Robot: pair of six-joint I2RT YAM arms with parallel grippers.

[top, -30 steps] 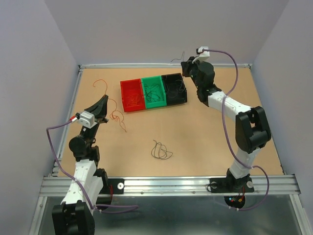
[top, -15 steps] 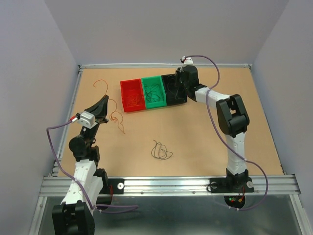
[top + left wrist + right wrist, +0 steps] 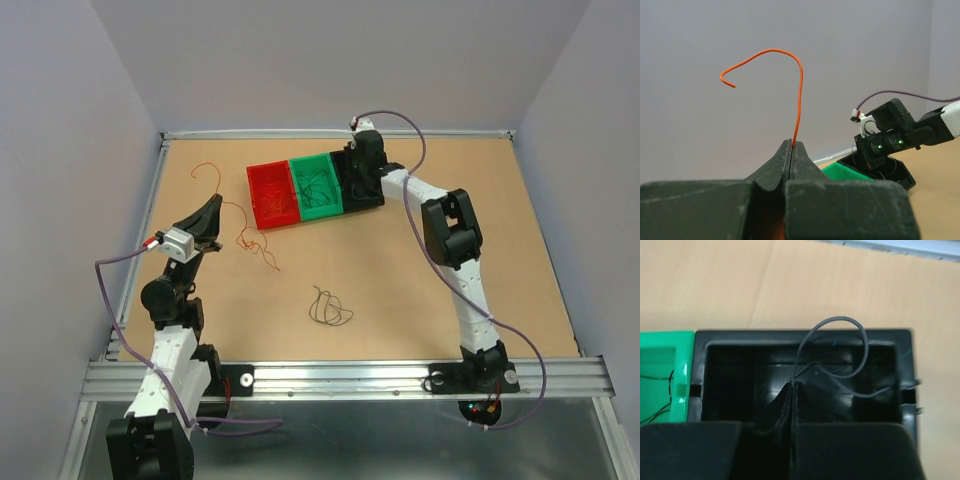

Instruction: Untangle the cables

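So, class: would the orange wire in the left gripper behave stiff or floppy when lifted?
Probably fairly stiff: the orange wire stands upright above the left gripper, its hooked curl unsupported. Likely very light, being so fine. It might slip, gripped only between the narrow fingertips.

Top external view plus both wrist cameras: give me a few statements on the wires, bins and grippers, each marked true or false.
1. The left gripper is shut on a thin orange wire. True.
2. The green plastic bin sits between the red plastic bin and the black plastic bin. True.
3. The right gripper is over the red bin. False: it is over the black bin.
4. The right gripper is open and empty. False: it is shut on a thin dark grey wire.
5. A loose tangle of dark wire lies on the wooden table, apart from the bins. True.
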